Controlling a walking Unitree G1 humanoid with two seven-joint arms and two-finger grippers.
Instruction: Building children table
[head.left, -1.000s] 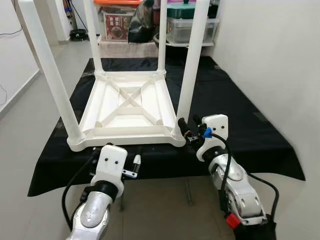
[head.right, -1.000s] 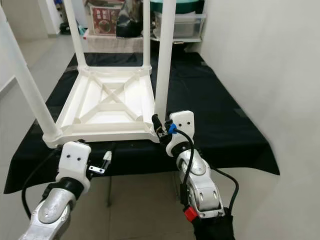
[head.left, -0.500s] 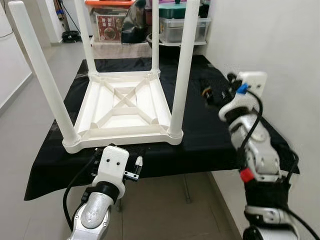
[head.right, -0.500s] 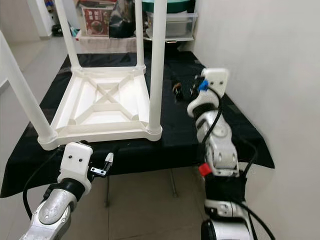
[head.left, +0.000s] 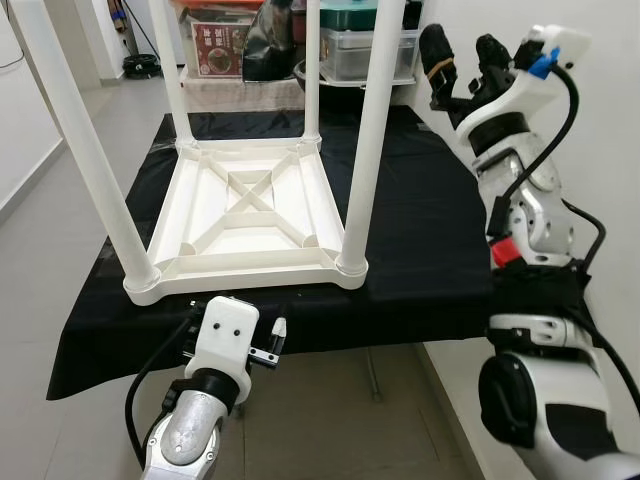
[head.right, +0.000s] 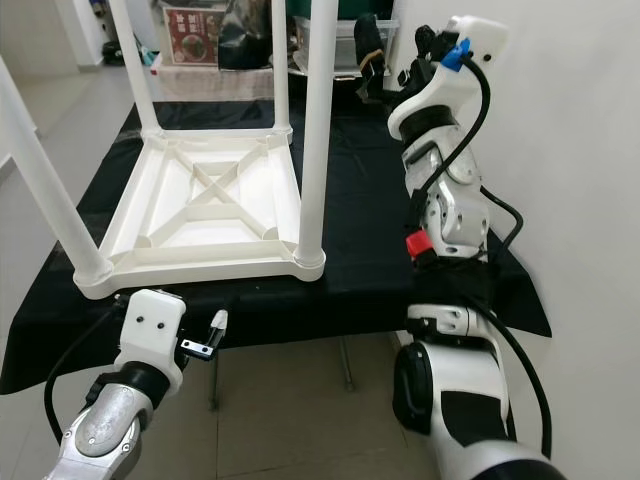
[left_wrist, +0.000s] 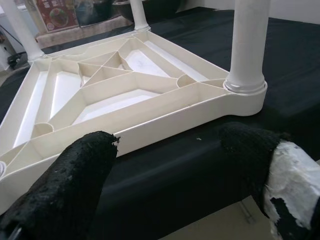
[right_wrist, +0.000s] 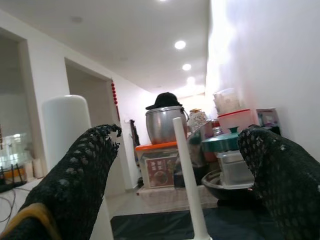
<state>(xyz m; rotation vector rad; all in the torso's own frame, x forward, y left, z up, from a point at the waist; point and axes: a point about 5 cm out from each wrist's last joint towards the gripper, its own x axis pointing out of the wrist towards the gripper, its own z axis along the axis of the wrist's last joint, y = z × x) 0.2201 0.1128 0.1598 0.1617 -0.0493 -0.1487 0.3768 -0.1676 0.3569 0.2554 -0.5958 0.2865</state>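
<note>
Resting upturned: ribbed white plastic table (head.left: 245, 215), round legs.

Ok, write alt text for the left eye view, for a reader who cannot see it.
A white children's table lies upside down on a black-draped table, its four legs pointing up. The right gripper is raised open beside the near right leg, while the left gripper hangs low before the draped edge.
</note>
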